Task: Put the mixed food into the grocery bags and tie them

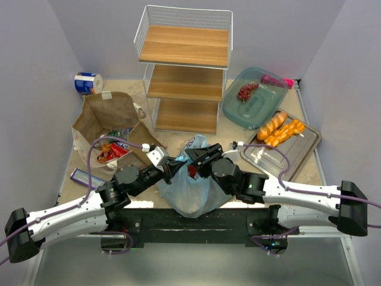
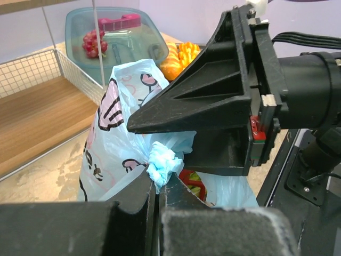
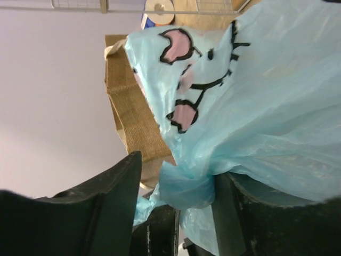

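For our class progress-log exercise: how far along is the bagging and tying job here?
Done: the brown paper bag holds packets; the light-blue plastic bag holds a red item. In hand: the left gripper pinches its twisted neck, and the right gripper, jaws apart, straddles the knot. Left: breads sit on the metal tray; the paper bag stands open, untied.

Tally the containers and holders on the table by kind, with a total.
Bags: 2 (brown paper bag with handles, light-blue printed plastic bag)
Dishes: 1 (teal see-through plastic dish)
Trays: 1 (silver metal tray)
Racks: 1 (white wire rack with wooden shelves)
Total: 5
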{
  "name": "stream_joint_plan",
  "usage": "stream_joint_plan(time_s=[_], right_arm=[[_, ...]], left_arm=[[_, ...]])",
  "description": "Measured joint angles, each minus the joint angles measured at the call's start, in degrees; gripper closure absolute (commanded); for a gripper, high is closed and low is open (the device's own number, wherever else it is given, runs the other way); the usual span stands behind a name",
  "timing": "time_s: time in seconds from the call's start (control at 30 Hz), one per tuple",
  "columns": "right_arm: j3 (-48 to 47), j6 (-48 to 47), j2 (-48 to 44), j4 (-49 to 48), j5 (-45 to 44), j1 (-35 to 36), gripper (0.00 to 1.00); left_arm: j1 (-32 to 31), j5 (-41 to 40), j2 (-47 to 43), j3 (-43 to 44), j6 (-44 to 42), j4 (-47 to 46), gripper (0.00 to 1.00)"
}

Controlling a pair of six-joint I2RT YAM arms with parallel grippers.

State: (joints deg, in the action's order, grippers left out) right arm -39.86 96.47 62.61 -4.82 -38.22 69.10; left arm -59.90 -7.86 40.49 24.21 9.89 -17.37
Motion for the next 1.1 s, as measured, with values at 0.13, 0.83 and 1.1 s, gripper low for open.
stream_joint_plan(time_s=[0.13, 0.83, 1.1], right_arm=[[1.03, 1.27, -0.02, -0.24, -1.81, 0.02, 0.59], [3.87, -6.64, -2.73, -4.5, -10.38, 0.59, 1.0], [4.17, -24.02, -12.72, -3.02, -14.67, 0.22, 1.0]], left_arm=[[-0.42, 0.87, -0.55, -1.33, 0.02, -2.16, 1.0], [-1.97, 1.57, 3.69, -2.58, 1.86, -9.01, 0.48], [-2.47, 2.08, 0.46, 3.91, 1.03, -2.14, 0.18]])
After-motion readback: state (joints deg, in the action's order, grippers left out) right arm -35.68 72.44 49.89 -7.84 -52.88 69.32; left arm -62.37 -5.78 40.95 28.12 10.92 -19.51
